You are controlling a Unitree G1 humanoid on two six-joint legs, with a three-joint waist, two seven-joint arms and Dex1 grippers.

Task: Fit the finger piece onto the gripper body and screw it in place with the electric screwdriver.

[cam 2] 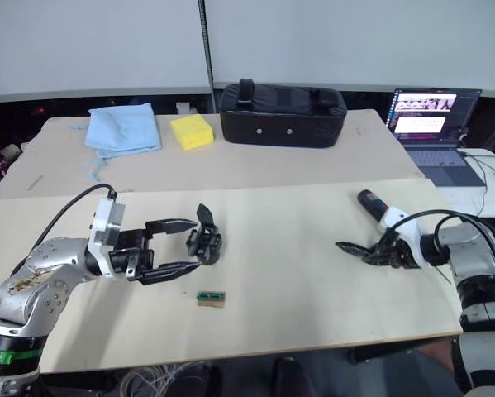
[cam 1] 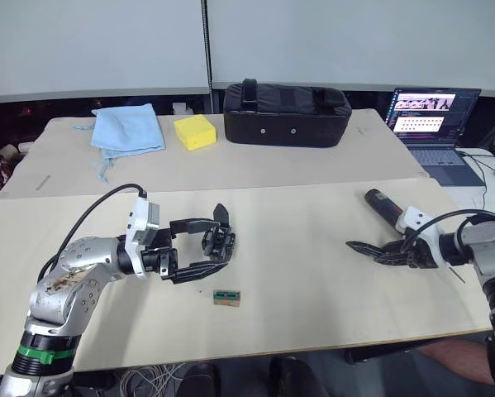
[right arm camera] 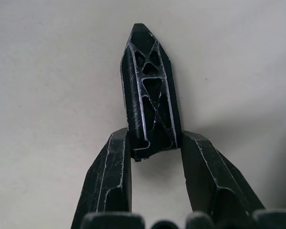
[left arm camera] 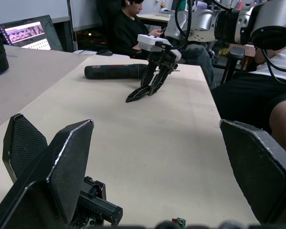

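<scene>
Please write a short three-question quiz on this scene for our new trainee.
1. True or false: the right gripper holds the finger piece between its fingers.
2. What sits between the left gripper's open fingers? A) the yellow sponge B) the gripper body C) the laptop
3. Fill in: the screwdriver lies on the table near the ____ gripper.

Key:
1. True; the fingers clamp the piece's wide end.
2. B; the gripper body sits there on the table, fingers either side.
3. Right; it lies loose just behind it.
</scene>
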